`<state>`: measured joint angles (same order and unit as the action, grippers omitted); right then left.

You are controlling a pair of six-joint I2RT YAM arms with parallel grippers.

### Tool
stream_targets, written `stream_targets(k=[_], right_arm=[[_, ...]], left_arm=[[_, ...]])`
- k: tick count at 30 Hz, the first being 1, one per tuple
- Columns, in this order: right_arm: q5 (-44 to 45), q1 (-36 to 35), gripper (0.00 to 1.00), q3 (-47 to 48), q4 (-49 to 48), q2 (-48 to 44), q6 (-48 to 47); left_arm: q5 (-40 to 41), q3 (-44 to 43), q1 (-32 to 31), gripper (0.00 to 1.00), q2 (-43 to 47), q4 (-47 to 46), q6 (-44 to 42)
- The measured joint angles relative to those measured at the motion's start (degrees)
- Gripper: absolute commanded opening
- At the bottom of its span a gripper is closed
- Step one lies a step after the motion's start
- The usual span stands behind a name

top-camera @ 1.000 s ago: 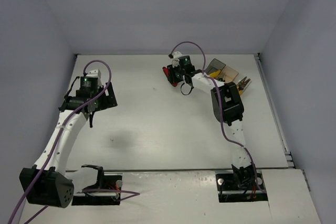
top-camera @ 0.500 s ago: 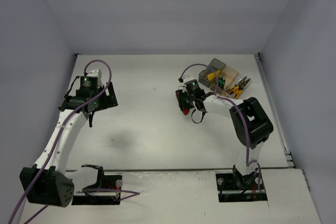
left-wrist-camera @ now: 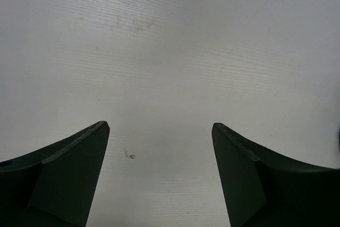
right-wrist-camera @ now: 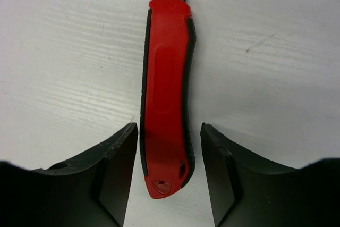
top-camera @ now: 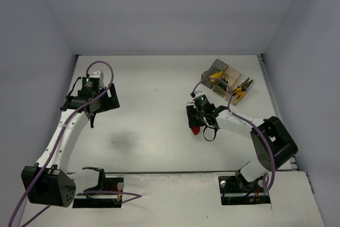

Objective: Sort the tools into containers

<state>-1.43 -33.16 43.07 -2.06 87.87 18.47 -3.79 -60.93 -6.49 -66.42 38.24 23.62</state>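
A red utility knife (right-wrist-camera: 166, 78) with a black nose lies flat on the white table, lengthwise between the fingers of my right gripper (right-wrist-camera: 169, 127). The left finger is nearly against it and a narrow gap shows at the right finger. In the top view the knife (top-camera: 196, 129) and right gripper (top-camera: 198, 124) are right of centre. Three bins stand in a row at the back right: dark grey (top-camera: 214, 69), tan (top-camera: 230, 78) and clear (top-camera: 244, 85), holding yellow and orange tools. My left gripper (left-wrist-camera: 159, 126) is open and empty over bare table at the left (top-camera: 92, 116).
The grey side walls close in the table on the left, right and back. The right arm's elbow (top-camera: 273, 147) sticks out near the right edge. A purple cable loops over each arm.
My right gripper has swept from the back centre toward the front right, bringing the red knife with it and uncovering more of the bins. The left arm has not moved.
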Motion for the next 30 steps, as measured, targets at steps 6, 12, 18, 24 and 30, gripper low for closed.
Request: stream_targets(k=[6,12,18,24,30], right_arm=[[2.16,0.00,0.62,7.00,1.67,2.76,0.19],[2.98,-0.03,0.60,9.88,2.83,7.89,0.22],[4.29,-0.68,0.54,9.90,4.43,9.53,0.72],[5.45,-1.93,0.44,10.27,5.66,9.85,0.99],[6.20,-3.09,0.19,12.27,6.02,11.54,1.10]], left_arm=[[-0.29,-0.02,0.21,0.76,-0.49,0.00,0.00],[-0.54,-0.01,0.21,0.76,-0.52,0.00,0.00],[-0.71,0.00,0.21,0.76,-0.52,0.00,0.00],[-0.73,0.00,0.21,0.76,-0.52,0.00,0.00],[-0.70,-0.02,0.21,0.76,-0.52,0.00,0.00]])
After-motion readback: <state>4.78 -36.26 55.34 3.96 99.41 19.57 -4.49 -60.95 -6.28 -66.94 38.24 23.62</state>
